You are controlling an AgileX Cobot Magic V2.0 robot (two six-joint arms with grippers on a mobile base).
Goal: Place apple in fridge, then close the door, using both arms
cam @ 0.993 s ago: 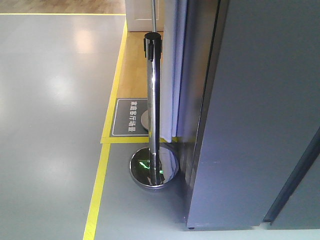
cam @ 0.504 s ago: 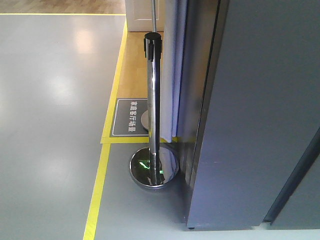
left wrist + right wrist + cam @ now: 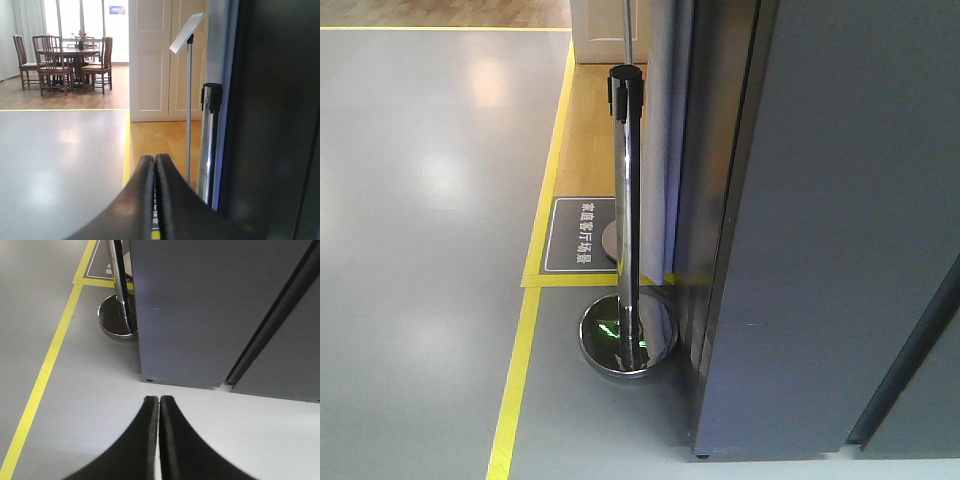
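Floor sign (image 3: 582, 235) with unreadable white characters, fridge (image 3: 840, 220) unlabelled

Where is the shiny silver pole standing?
In the front view the shiny pole stands left of the dark grey fridge, its round base on the grey floor beside the yellow line.

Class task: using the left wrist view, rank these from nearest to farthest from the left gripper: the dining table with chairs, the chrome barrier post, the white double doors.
From the left gripper:
1. Chrome barrier post, close on the right.
2. White double doors, straight behind.
3. Dining table with chairs, far back left.
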